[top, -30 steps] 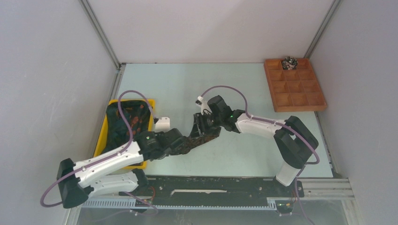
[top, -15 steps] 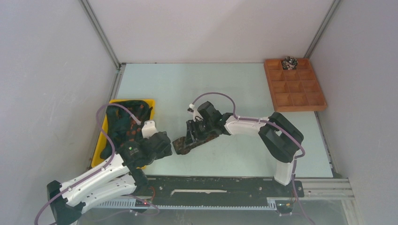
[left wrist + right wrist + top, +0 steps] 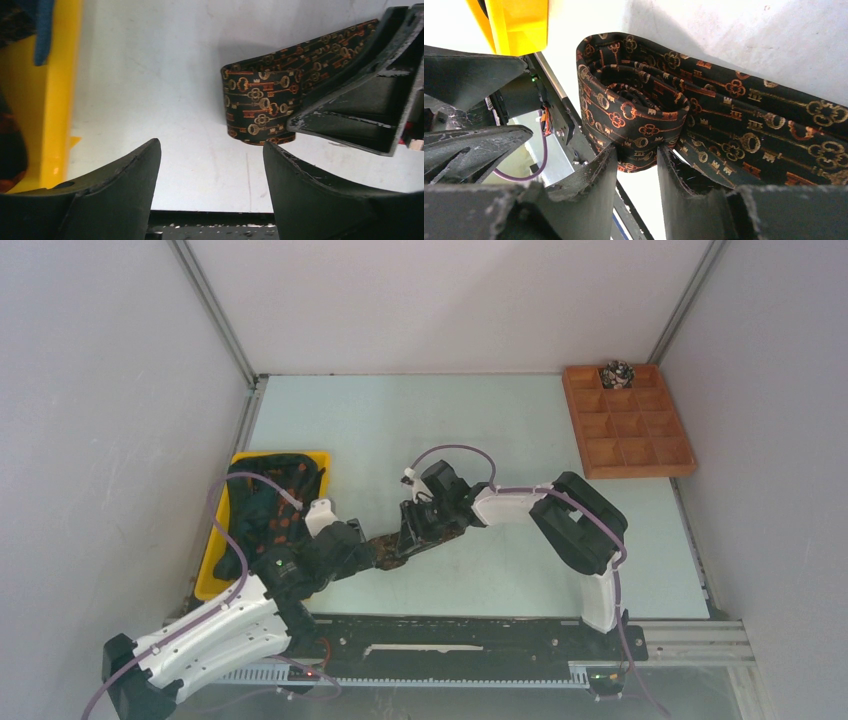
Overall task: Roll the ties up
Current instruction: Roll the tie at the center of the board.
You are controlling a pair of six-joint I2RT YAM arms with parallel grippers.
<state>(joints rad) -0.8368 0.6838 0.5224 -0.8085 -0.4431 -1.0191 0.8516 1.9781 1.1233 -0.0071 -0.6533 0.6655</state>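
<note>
A black tie with orange key patterns [image 3: 400,545] lies partly coiled on the table's middle. In the right wrist view its loose coil [image 3: 634,100] sits between my right gripper's fingers [image 3: 636,155], which pinch its lower edge; the flat tail runs right. My left gripper [image 3: 352,552] is open just left of the coil, which also shows in the left wrist view [image 3: 260,107] ahead of the open jaws [image 3: 212,165], apart from them. More dark ties [image 3: 265,505] lie in the yellow bin. A small rolled tie [image 3: 616,372] sits in the wooden tray.
The yellow bin [image 3: 215,550] stands at the left, beside my left arm. A wooden compartment tray [image 3: 630,425] is at the back right. Grey walls enclose the table; a black rail [image 3: 460,632] runs along the near edge.
</note>
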